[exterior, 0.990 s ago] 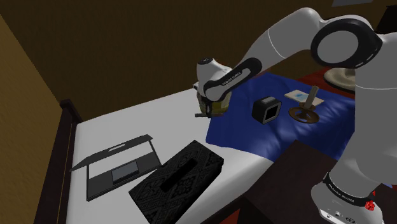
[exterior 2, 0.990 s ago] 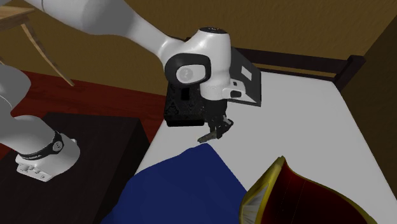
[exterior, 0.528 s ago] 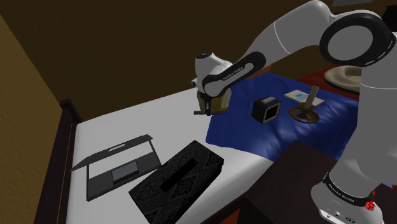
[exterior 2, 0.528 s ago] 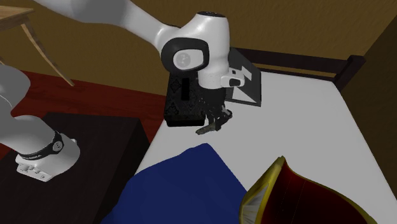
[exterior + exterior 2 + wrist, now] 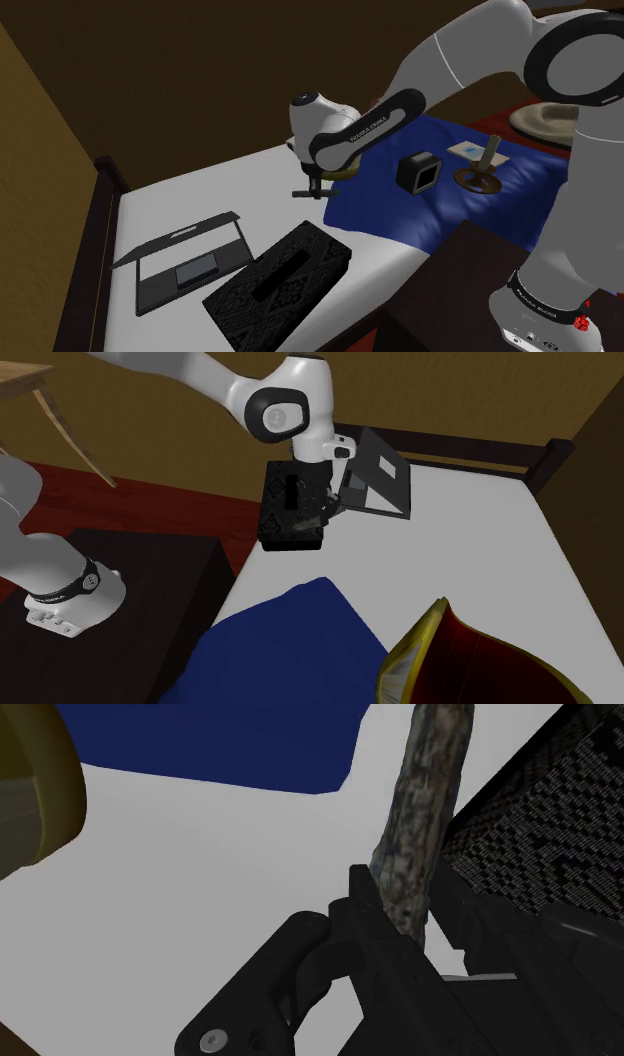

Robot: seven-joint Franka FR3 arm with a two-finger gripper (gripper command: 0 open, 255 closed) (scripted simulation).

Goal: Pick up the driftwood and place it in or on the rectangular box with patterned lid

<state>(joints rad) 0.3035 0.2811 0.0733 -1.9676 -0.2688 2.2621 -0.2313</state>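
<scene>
2 jaws are closed on the driftwood point(image 5: 425, 824), which hangs above the white bed point(image 5: 200, 195), near the patterned box point(image 5: 280, 285). Carry it level over the lid (dark, with a centre slot), lower until it rests flat, then release.

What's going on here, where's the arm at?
The Franka's gripper is shut on the driftwood, held in the air above the white bed, near the edge of the blue cloth. The black patterned box lies close by, beside an open laptop. The driftwood is not yet in or on it.
</scene>
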